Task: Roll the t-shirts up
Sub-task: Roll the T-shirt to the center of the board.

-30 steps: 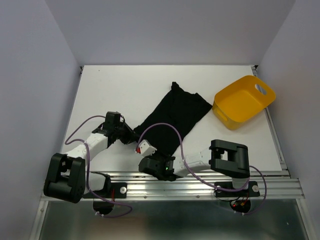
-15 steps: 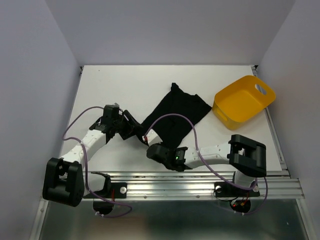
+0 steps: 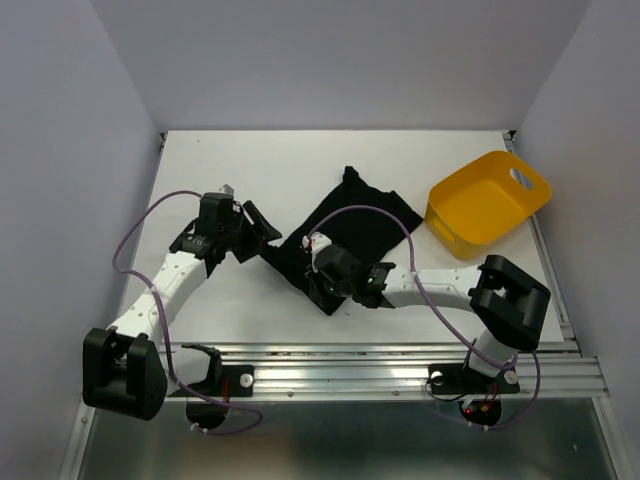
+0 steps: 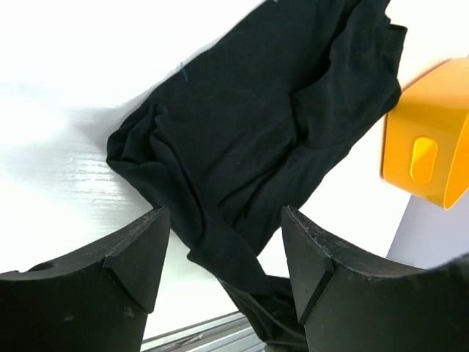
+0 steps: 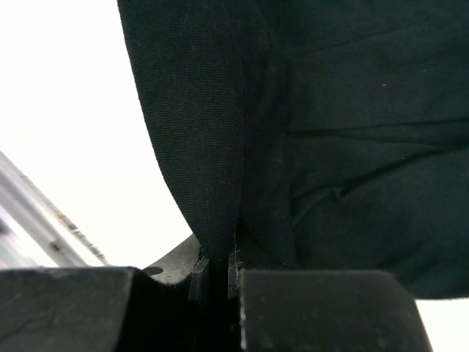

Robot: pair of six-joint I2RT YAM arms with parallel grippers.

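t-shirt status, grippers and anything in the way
Left gripper open, empty. Right gripper shut on a fold of the t-shirt. Not rolled yet. Yellow tub off to one side.

Top view: the t-shirt (image 3: 360, 222) lies on the table (image 3: 250, 165) at frame centre, running diagonally from upper right to lower left. The tub (image 3: 487, 205) stands on the table at the right of the frame, just beside the t-shirt's upper right corner. The left gripper (image 3: 260, 228) sits left of the t-shirt's lower end. The right gripper (image 3: 320, 262) sits over that lower end, with a fold of fabric between its fingers.
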